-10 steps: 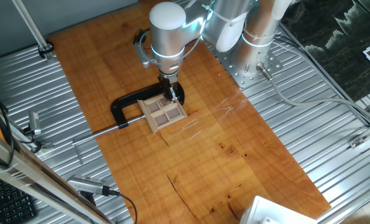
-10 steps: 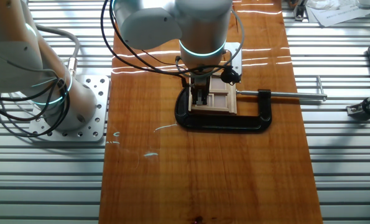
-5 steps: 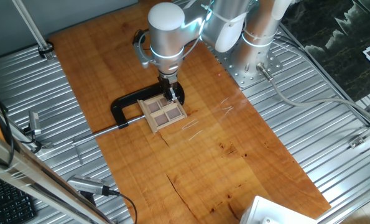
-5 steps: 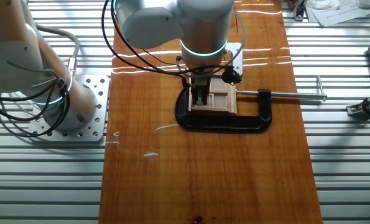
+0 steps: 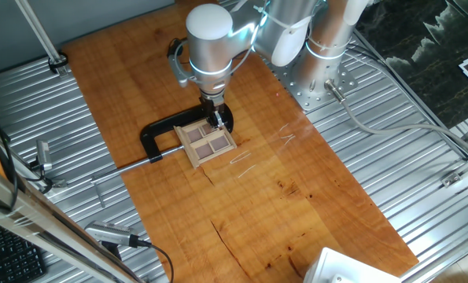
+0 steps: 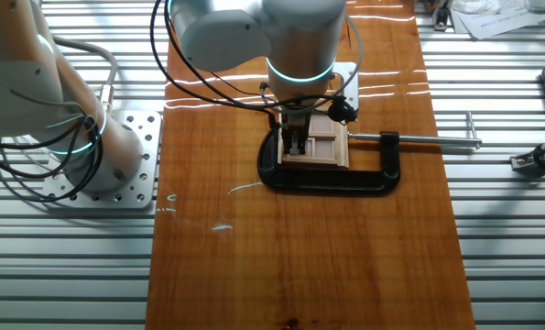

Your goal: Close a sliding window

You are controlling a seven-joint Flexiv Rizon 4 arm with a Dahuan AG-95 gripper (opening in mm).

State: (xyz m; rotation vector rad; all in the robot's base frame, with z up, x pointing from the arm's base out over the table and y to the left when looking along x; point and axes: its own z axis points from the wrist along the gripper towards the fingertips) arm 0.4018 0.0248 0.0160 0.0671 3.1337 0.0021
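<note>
Hand (image 6: 295,147) down on sliding window (image 5: 207,141) edge, fingers narrow; window held flat in black clamp (image 6: 332,180) on table (image 5: 296,196).

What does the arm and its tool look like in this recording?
The arm is built of rounded silver-grey segments with glowing teal rings at the joints. Black cables loop along its outside. The tool is small and dark, with two slim black fingers. The base is a perforated silver metal plate.
</note>
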